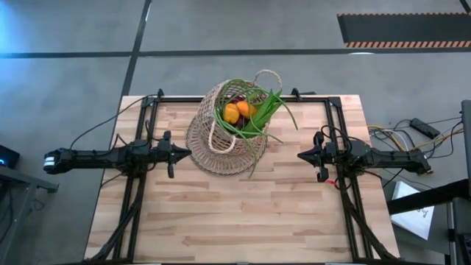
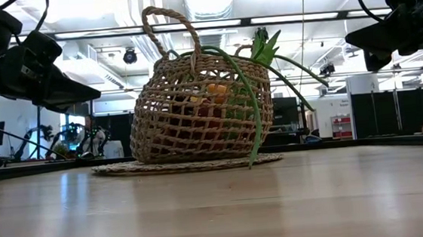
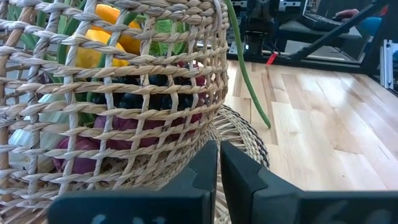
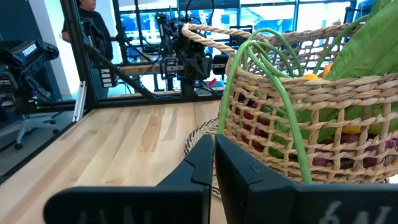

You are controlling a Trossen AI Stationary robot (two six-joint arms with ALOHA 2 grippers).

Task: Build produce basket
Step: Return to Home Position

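The tan wicker basket (image 1: 228, 121) stands upright with its flared rim flat on the table at the far middle. It holds produce: orange and yellow pieces (image 1: 239, 110), leafy greens (image 1: 265, 107), dark grapes (image 3: 134, 99) and long green onions (image 1: 257, 151) drooping over the near right side. My left gripper (image 1: 184, 153) is shut and empty, left of the basket. My right gripper (image 1: 302, 156) is shut and empty, right of it. Both hover above the table.
A black frame (image 1: 147, 103) runs along the table's far edge and both sides beneath the arms. The near half of the wooden table (image 1: 243, 221) is bare. A person (image 4: 84, 12) stands in the room beyond the table.
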